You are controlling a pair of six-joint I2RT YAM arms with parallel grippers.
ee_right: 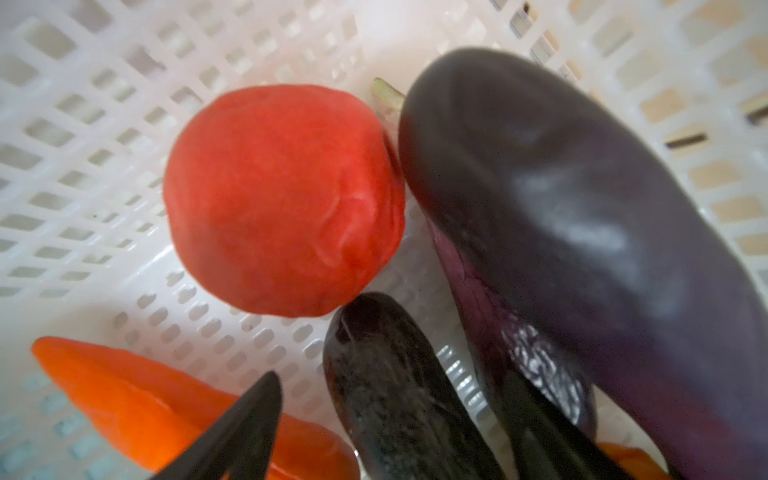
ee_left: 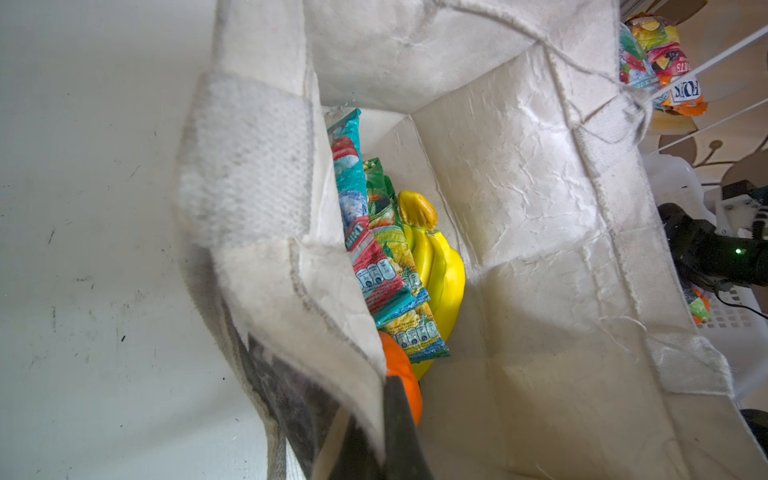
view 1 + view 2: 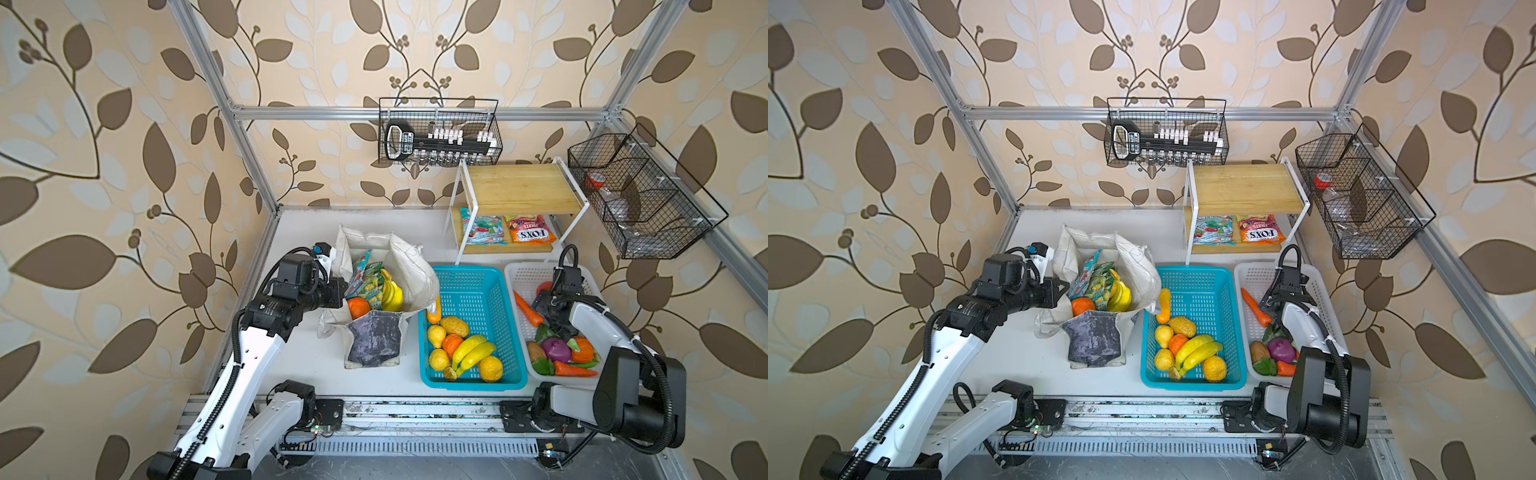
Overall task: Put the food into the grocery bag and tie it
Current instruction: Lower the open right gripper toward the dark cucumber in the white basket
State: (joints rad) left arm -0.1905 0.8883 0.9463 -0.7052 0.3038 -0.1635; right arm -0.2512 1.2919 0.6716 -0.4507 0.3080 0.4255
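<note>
The bag [image 3: 415,270] [image 3: 1144,270] stands upright on the desk [image 3: 307,361], just left of the teal basket [image 3: 469,278]. Its mouth is open to the top and its grey panel [image 3: 376,336] faces the front edge, so the mouth's long axis runs front to rear. Inside, the bananas [image 3: 392,293] stand on end, stem crown up and tilted toward the rear, next to the bag's right wall. Two packets [image 3: 365,276] stand on edge beside them with their long axes the same way, and an orange [image 3: 358,307] sits in the front left corner. In the left wrist view the left fingers [image 2: 399,432] are pressed together on the bag's left rim near that corner. The cloth edge folds over them, one dark finger lies inside the bag beside the orange [image 2: 401,374], and the bananas [image 2: 440,274] and packets [image 2: 374,266] lie beyond the tips. In both top views the wrist hides those fingers at the bag's left wall. The right fingers [image 1: 245,424] are well apart from the bag, across the teal basket, down in the white basket [image 3: 528,274]. They stand wide, with a small eggplant [image 1: 386,395] lying lengthwise between them; whether they touch it I cannot tell. A tomato [image 1: 282,199] lies just past the tips, touching a big eggplant [image 1: 582,228], and a carrot [image 1: 124,386] runs beneath one finger.
</note>
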